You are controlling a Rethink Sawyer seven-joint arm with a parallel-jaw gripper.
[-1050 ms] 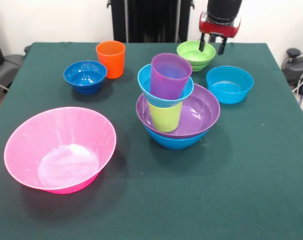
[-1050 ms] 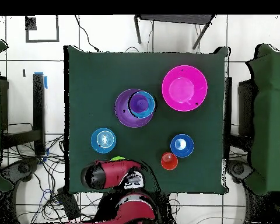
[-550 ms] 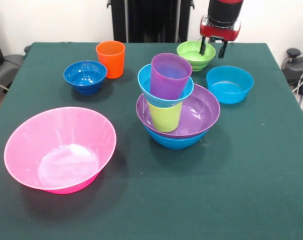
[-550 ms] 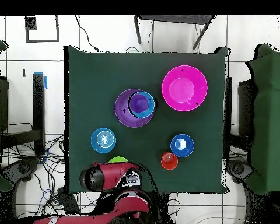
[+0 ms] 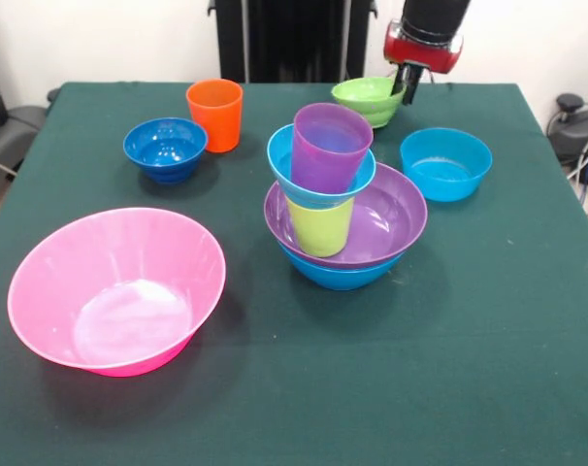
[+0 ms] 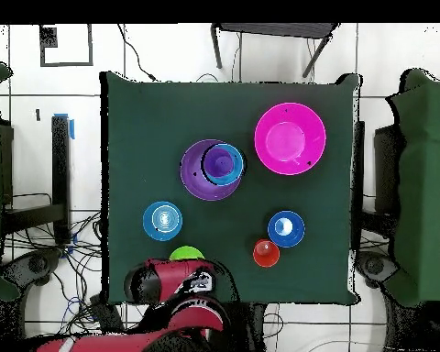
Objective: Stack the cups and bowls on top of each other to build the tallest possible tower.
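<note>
End effector (image 5: pixel 408 89): closed on the rim of the lime green bowl (image 5: pixel 368 100); one finger sits inside the bowl at its rim.
Lime green bowl: tilted and raised off the worktop (image 5: pixel 488 320), near the far edge in the front view; in the overhead view it shows at the edge nearest the arm (image 6: pixel 186 255).
Tower (image 5: pixel 338 199): near the worktop's centre; blue bowl (image 5: pixel 338 273) at the base, purple bowl (image 5: pixel 391 218) nested in it, lime green cup (image 5: pixel 319 228) upright inside, turquoise bowl (image 5: pixel 282 160) on that, purple cup (image 5: pixel 329 146) on top, leaning.
Second turquoise bowl (image 5: pixel 446 163): upright, beside the tower, toward the right edge in the front view.
Orange cup (image 5: pixel 215 115): upright, near the far edge.
Dark blue bowl (image 5: pixel 165 149): just beside the orange cup.
Pink bowl (image 5: pixel 116 289): upright, near the front-left corner in the front view.
</note>
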